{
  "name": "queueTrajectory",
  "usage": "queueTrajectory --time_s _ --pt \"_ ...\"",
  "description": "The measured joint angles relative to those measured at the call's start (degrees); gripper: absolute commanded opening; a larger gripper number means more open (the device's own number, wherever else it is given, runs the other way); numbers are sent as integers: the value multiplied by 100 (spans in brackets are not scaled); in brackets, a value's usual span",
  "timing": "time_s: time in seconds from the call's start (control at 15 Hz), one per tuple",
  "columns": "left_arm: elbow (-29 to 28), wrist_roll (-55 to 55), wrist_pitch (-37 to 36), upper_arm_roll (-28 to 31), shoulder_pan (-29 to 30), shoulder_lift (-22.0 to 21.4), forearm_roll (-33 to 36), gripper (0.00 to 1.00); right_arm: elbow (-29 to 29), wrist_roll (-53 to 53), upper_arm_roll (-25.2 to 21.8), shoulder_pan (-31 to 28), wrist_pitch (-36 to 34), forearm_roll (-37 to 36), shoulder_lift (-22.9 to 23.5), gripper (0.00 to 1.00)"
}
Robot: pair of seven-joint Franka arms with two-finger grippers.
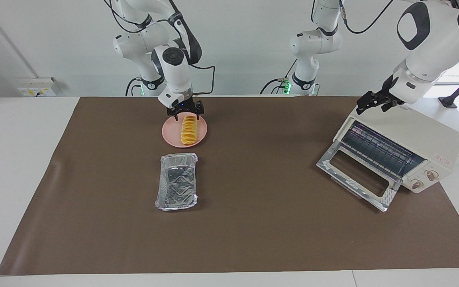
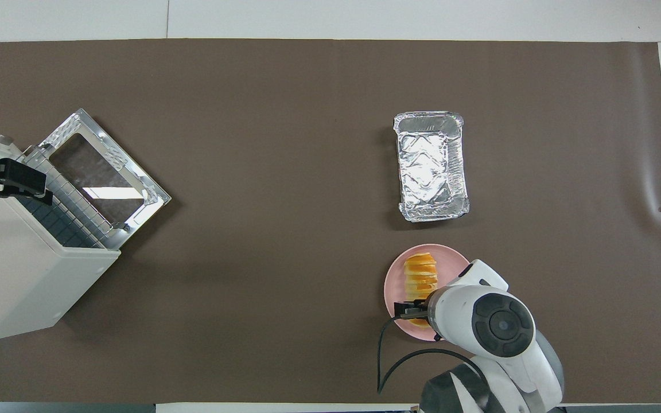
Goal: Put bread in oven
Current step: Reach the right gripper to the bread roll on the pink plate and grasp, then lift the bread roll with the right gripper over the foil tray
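Note:
The bread [image 1: 189, 131] lies lengthwise on a round pink plate [image 1: 171, 137], toward the right arm's end of the table; it also shows in the overhead view [image 2: 420, 275]. My right gripper [image 1: 186, 116] is down at the bread's end nearer the robots, open, with a finger on each side of it. In the overhead view the gripper hides only part of that end. The cream-white oven [image 1: 412, 127] stands toward the left arm's end, and its glass door [image 1: 357, 175] is dropped open, showing the wire rack. My left gripper [image 1: 375, 104] hovers over the oven's top [image 2: 20, 275], holding nothing.
A crinkled silver foil tray [image 1: 176, 181] lies empty just farther from the robots than the plate, also in the overhead view [image 2: 432, 166]. A brown mat [image 1: 253, 223] covers the table between tray and oven.

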Motion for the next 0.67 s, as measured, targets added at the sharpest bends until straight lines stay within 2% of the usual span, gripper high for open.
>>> queueTrajectory --time_s 0.2,0.27,0.33,0.4,0.47,0.67 --pt "0 0 0 0 0 0 0 100 -85 -2 0 0 332 0 261 100" --pt "0 0 0 0 0 0 0 100 -84 -4 -1 -3 365 0 303 90" --pt "0 0 0 0 0 0 0 100 -84 -5 -4 -8 370 0 316 59" --pt "0 0 0 0 0 0 0 100 -83 -5 -9 -11 371 0 315 15" --pt "0 0 0 0 0 0 0 100 -79 -5 -12 -12 373 0 315 0" --pt "0 0 0 0 0 0 0 100 -55 -5 -12 -12 374 0 314 0"
